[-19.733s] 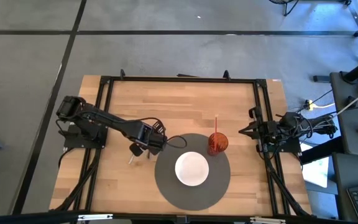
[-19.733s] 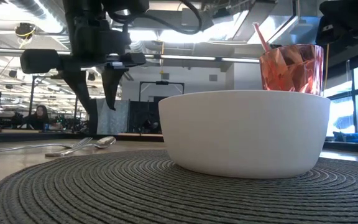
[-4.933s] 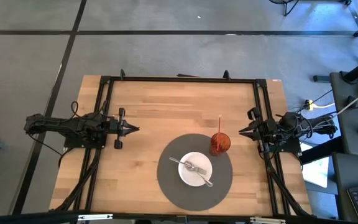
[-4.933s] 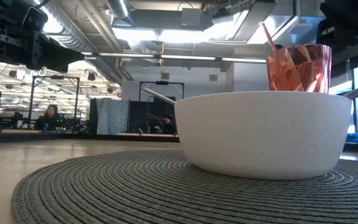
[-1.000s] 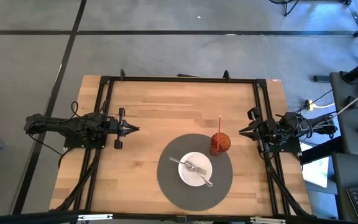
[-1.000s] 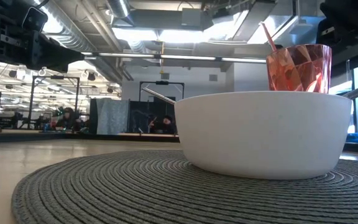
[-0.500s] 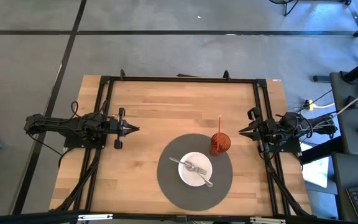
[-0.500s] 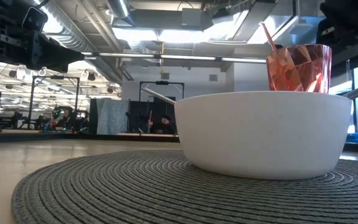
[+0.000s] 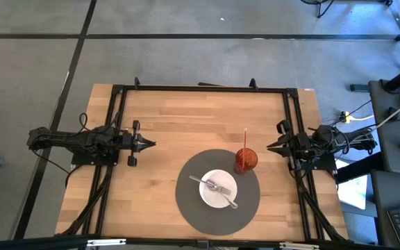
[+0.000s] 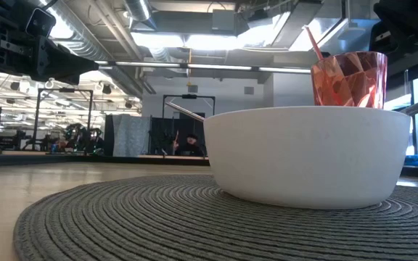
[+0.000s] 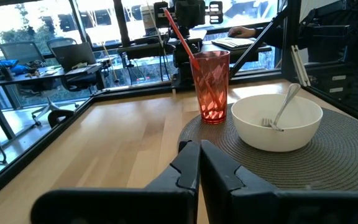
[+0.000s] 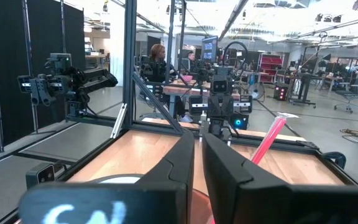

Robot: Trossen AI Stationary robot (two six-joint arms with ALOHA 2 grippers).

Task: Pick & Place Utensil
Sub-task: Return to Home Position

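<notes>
A white bowl stands on a round grey placemat at the table's near middle. Two metal utensils lie crossed in the bowl, their handles leaning on its rim; the left wrist view shows one handle and fork tines. My left gripper is shut and empty, high over the table's left side. My right gripper is shut and empty at the right edge, pointing at the cup.
A red faceted cup with a pink straw stands on the placemat's far right edge, beside the bowl. A black frame runs around the table. Bare wood lies between my left gripper and the placemat.
</notes>
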